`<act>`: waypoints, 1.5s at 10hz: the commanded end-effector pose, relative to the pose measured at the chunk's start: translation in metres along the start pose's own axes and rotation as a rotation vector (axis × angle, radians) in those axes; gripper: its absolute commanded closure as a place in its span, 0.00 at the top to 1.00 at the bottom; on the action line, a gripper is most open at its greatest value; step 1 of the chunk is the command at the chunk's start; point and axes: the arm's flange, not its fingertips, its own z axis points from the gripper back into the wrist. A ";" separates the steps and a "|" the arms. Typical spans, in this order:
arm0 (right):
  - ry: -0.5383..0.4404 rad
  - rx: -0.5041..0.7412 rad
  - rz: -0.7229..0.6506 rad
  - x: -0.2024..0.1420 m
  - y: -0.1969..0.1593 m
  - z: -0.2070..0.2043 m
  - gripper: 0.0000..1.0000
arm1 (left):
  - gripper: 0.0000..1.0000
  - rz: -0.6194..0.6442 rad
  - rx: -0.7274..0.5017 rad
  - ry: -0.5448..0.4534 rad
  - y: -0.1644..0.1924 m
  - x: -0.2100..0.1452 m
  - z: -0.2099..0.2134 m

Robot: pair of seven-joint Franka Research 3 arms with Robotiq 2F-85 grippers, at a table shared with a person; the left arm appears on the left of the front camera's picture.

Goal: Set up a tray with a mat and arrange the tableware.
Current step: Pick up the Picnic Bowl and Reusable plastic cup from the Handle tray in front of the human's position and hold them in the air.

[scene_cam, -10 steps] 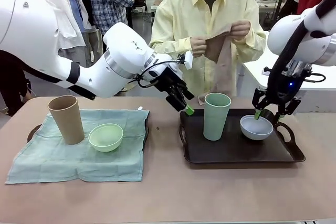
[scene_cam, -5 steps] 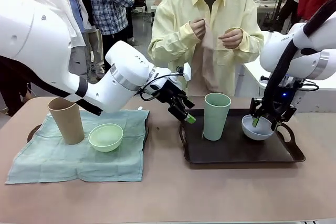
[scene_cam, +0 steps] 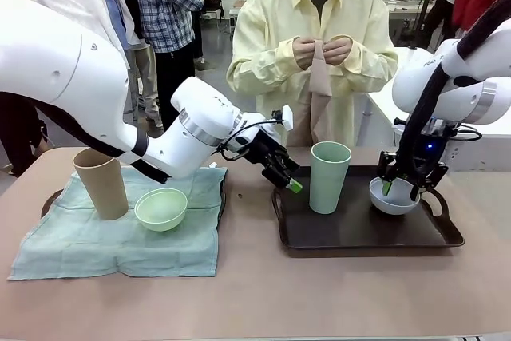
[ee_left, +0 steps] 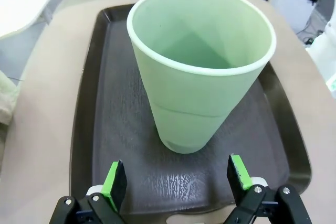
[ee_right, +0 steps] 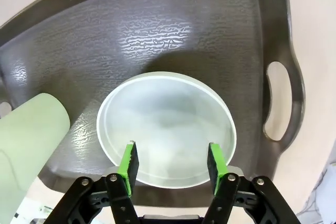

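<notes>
Tan table, grey floor behind, perhaps white benches beyond.

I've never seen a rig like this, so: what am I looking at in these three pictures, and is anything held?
Two white robot arms work at a table, facing a person. The wide picture comes from a fixed camera between them; the other two from a camera on each wrist, looking along that gripper's green-tipped fingers. The left gripper is open, just short of the mint green cup on the dark tray. The right gripper sits open at the pale bowl, not clearly gripping it. A tan cup and green bowl stand on a green cloth. The person's hands hold a tan cloth.
</notes>
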 end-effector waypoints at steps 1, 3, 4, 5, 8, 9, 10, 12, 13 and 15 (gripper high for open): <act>-0.056 -0.022 0.001 -0.012 0.006 0.012 0.70 | 1.00 -0.003 -0.018 0.006 0.006 0.005 -0.005; -0.066 -0.028 0.003 -0.019 0.006 0.023 0.70 | 1.00 -0.005 -0.021 0.002 0.007 0.006 -0.005; -0.058 -0.028 -0.006 -0.021 0.001 0.023 0.70 | 1.00 -0.004 -0.022 -0.003 0.006 0.006 -0.007; -0.054 -0.030 -0.022 -0.021 -0.006 0.022 0.70 | 1.00 -0.007 -0.024 -0.008 0.008 0.006 -0.008; -0.032 -0.030 -0.065 -0.023 -0.022 0.015 0.70 | 1.00 -0.022 -0.054 -0.016 0.004 0.014 -0.020; -0.025 -0.032 -0.069 -0.022 -0.024 0.013 0.70 | 1.00 -0.027 -0.062 -0.015 0.003 0.016 -0.024; -0.015 -0.032 -0.071 -0.019 -0.025 0.008 0.70 | 1.00 -0.030 -0.072 -0.013 0.004 0.017 -0.029; 0.007 -0.029 -0.067 -0.012 -0.023 -0.001 0.70 | 1.00 -0.030 -0.091 0.003 0.004 0.020 -0.038; 0.017 -0.025 -0.064 -0.008 -0.023 -0.005 0.70 | 1.00 -0.031 -0.096 0.007 0.005 0.021 -0.041; 0.034 -0.025 -0.067 -0.001 -0.023 -0.011 0.70 | 1.00 -0.029 -0.103 -0.004 0.006 0.024 -0.047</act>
